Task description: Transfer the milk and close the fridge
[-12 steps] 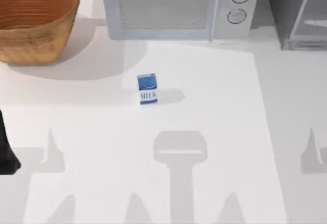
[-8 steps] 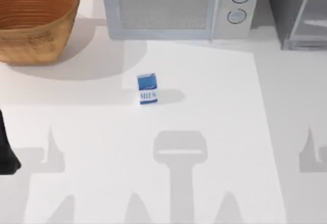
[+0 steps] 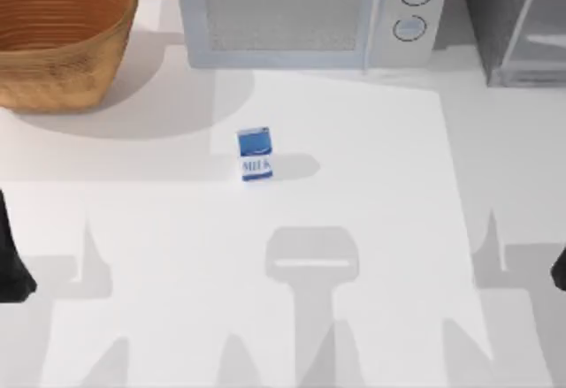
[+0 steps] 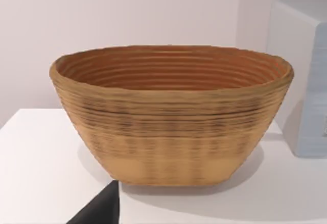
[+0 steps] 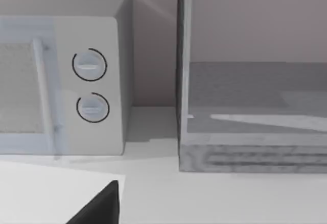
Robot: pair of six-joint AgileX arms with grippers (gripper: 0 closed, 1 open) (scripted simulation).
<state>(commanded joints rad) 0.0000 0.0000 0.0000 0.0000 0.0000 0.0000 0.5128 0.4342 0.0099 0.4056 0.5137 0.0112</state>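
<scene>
Nearest, the left arm (image 3: 12, 269) sits at the table's left edge and the right arm (image 3: 560, 269) at its right edge, both cut off by the frame, so I cannot tell whether either gripper is open or holding anything. Farther in, the milk (image 3: 256, 154) stands upright on the table (image 3: 371, 317) a little left of centre, somewhat nearer the left arm, its long axis vertical. At the back the fridge (image 3: 513, 26) stands in the right corner beside the microwave (image 3: 301, 17), its interior open to the right wrist view, the door itself hard to make out, and the basket (image 3: 62, 34) sits far left
</scene>
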